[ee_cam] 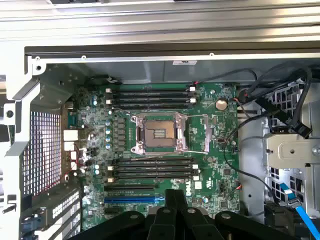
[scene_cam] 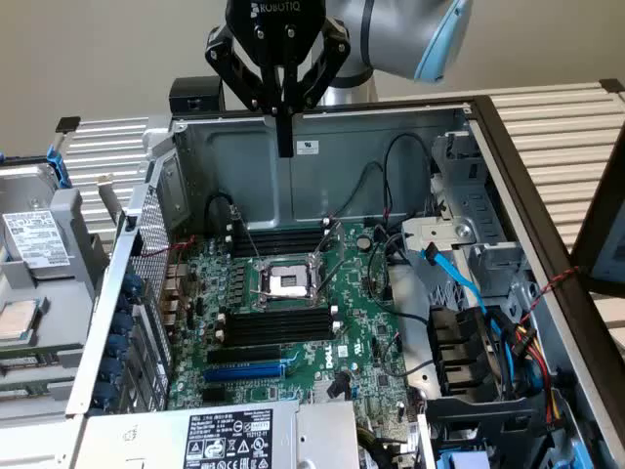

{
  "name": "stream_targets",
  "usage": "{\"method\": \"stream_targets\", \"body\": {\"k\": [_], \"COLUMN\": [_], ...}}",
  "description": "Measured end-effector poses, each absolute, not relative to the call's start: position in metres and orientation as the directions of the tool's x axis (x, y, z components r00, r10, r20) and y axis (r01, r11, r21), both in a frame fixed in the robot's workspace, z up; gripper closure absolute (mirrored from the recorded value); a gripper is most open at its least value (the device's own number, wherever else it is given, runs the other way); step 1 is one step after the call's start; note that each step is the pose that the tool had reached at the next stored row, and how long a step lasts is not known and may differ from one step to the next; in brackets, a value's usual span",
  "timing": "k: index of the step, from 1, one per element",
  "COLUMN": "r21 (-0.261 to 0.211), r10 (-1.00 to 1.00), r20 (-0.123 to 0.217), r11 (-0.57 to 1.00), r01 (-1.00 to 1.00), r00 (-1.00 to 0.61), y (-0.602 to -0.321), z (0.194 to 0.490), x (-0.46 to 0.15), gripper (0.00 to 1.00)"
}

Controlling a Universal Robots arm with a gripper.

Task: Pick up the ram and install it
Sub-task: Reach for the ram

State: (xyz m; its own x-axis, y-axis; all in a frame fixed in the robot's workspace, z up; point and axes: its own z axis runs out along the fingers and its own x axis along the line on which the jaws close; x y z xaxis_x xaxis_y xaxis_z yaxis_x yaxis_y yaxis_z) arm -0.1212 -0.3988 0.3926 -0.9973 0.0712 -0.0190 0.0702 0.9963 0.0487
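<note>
Hanging high over the open computer case (scene_cam: 322, 186) with the end effector (scene_cam: 284, 145) clenched, fingertips pressed together and nothing green between them — judged the very start of the pick-up. Cannot tell where the ram lies; no guessing at it among the grey parts (scene_cam: 44, 264) on the tabletop (scene_cam: 107, 147) at the exterior view's left. Worth finding the stick for certain before any descent, then spreading the fingers well above it, not at the last instant. Better to grip across the thin board near its middle, clear of the contact edge, to keep it level and upright. For the seating, aim at the long black memory slots (ee_cam: 150, 169) just beside the CPU socket (ee_cam: 157, 132), never the blue expansion slot (ee_cam: 132, 198) near them. Mind the black wires (ee_cam: 270, 106) and the blue cable (scene_cam: 457, 281) toward the exterior view's right of the motherboard (scene_cam: 376, 337) — likely to snag a wide or slanted approach. Keep every move straight, slow and square to the slot; press evenly along the whole length, not at one end.
</note>
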Motion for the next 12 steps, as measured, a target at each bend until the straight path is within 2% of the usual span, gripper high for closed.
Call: {"method": "stream_targets", "body": {"k": [12], "r21": [0.049], "r10": [0.071], "r20": [-0.019], "r11": [0.996], "r01": [0.070], "r00": [-0.997], "y": [-0.3988], "z": [0.3926], "x": [-0.1212], "gripper": [0.89]}}
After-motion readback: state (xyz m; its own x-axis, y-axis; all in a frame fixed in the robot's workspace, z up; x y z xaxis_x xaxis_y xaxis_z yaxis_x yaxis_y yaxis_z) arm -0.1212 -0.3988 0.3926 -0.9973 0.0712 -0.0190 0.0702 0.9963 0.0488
